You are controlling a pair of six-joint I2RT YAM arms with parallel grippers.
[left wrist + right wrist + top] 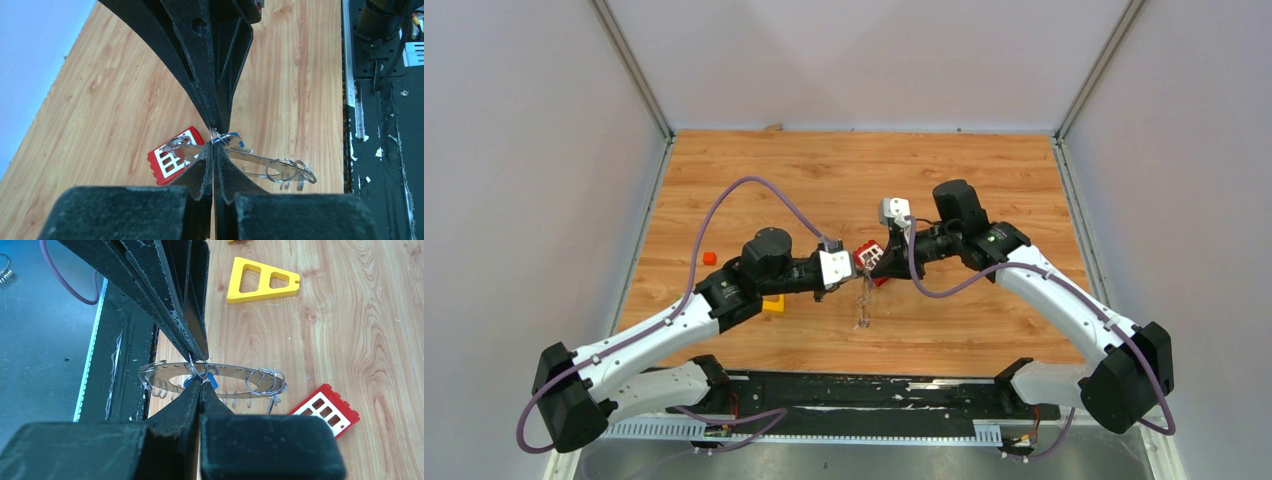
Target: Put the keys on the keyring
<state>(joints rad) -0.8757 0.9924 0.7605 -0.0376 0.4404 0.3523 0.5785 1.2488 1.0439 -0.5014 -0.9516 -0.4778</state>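
Note:
My two grippers meet tip to tip above the middle of the table. The keyring (pixel 862 305) is a flat silvery ring with small holes and several split rings; it hangs off the table below them. My left gripper (pixel 215 145) is shut on the keyring's (pixel 260 161) edge. The right arm's fingers (pixel 210 75) come in from above in this view. My right gripper (pixel 201 383) is shut, with the blue key's head (pixel 211 382) at its tips, beside a small wire ring on the keyring (pixel 235 372). The blue key (pixel 234 137) also shows in the left wrist view.
A red block with white squares (pixel 869 250) lies on the wood just behind the grippers. A yellow triangular frame (pixel 289 280) lies near the left arm, and a small orange bit (pixel 709 258) sits at the far left. The black base rail (pixel 385 125) runs along the near edge.

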